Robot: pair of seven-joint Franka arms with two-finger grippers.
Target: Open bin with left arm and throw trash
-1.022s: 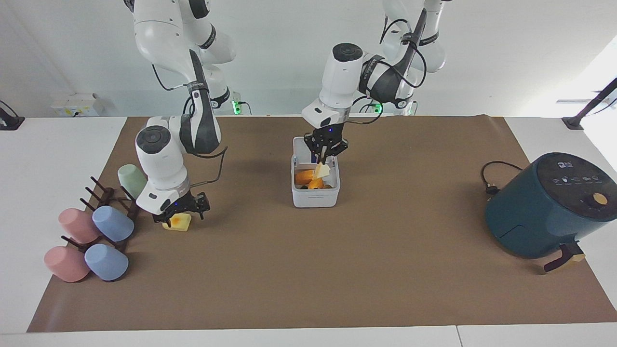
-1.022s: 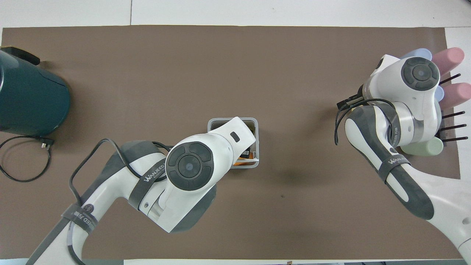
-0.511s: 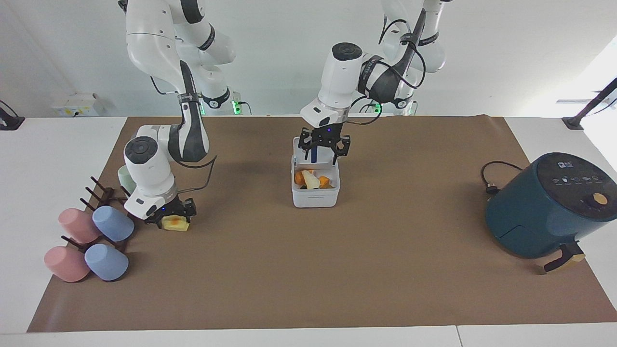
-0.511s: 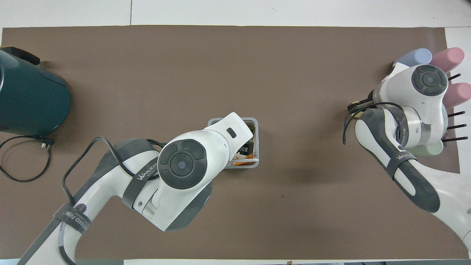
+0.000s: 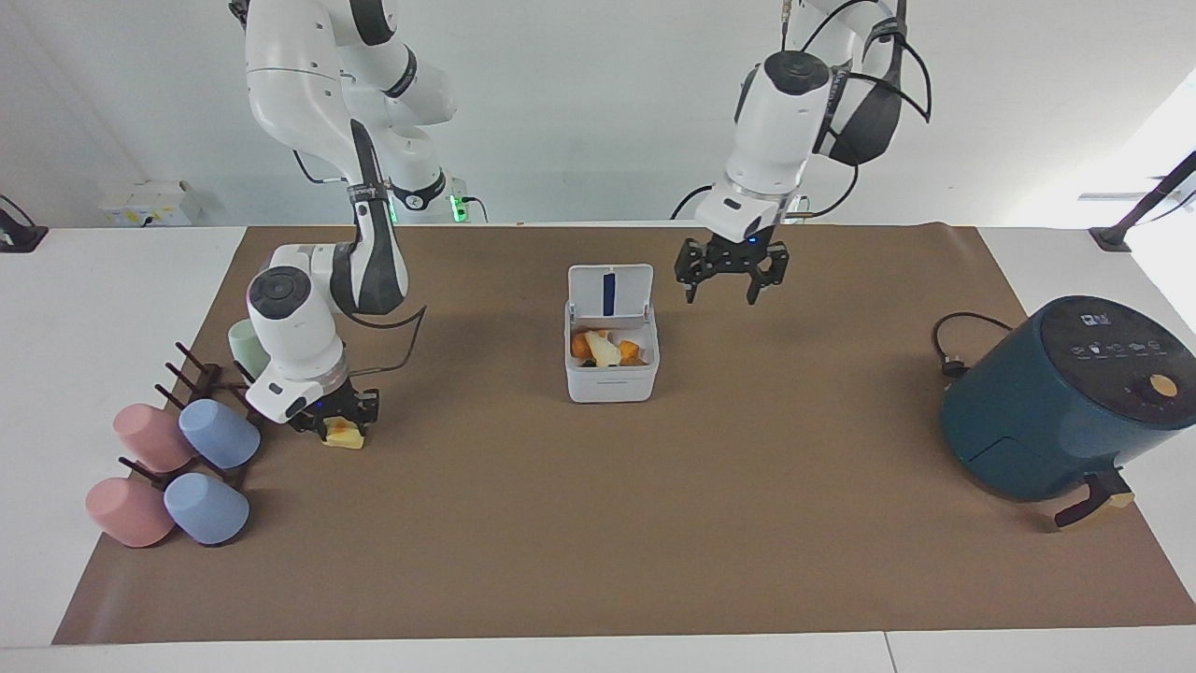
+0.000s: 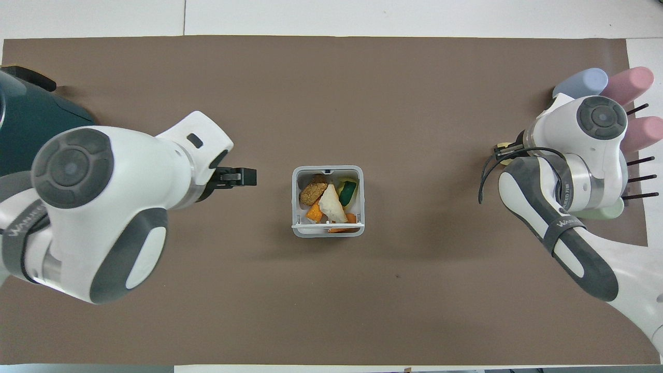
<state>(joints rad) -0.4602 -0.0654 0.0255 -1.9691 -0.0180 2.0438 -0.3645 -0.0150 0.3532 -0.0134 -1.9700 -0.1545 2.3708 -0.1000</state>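
Bin (image 5: 612,374): you have it mid-bench on the brown mat (image 5: 654,523), lid (image 5: 610,293) up on the robots' side, blue stripe showing.
Trash in bin: bread slice (image 6: 332,203), orange pieces, a brown lump and a green bit lie inside.
Yellow block (image 5: 344,433): on the mat toward the right arm's end, just beside the cup rack (image 5: 187,383).
Left pincer (image 5: 733,280): up in the air over bare mat beside the bin, toward the fryer's end; fingers spread, holding nothing.
Right pincer (image 5: 336,421): down on the yellow block, fingers on either side of it and closing.
Around: pink and blue cups (image 5: 177,472) lie on the rack pegs, a green cup (image 5: 245,348) sits behind the right arm's wrist; teal fryer (image 5: 1065,397) with cord (image 5: 958,346) at the left arm's end.
In the way: you get the rack and cups crowding the right pincer closely.
Facing view only: the lid's stripe.
Overhead view only: the bin's full contents; the right pincer covers only part of the block there.
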